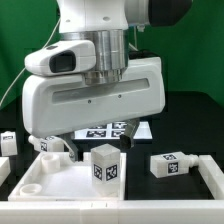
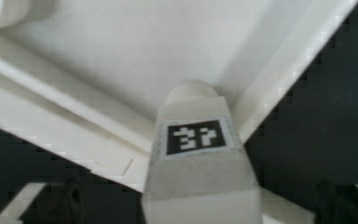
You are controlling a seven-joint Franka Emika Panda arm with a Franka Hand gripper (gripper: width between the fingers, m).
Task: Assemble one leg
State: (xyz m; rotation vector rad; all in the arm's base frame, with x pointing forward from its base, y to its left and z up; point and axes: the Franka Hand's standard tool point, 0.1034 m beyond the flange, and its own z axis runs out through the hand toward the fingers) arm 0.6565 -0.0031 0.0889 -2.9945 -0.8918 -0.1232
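Note:
A white leg (image 1: 105, 165) with a square tag stands upright on the large white panel (image 1: 45, 185), near its raised rim. My gripper (image 1: 98, 146) hangs right above it under the big white hand. In the wrist view the same leg (image 2: 197, 150) runs from between my fingers down to the panel (image 2: 140, 50). The dark fingers (image 2: 48, 202) show on either side of the leg with a gap to it. The gripper is open.
Another leg (image 1: 172, 163) lies on the table at the exterior view's right. Two more legs (image 1: 50, 145) (image 1: 8, 140) are at the left. The marker board (image 1: 118, 129) lies behind the hand. Green backdrop behind.

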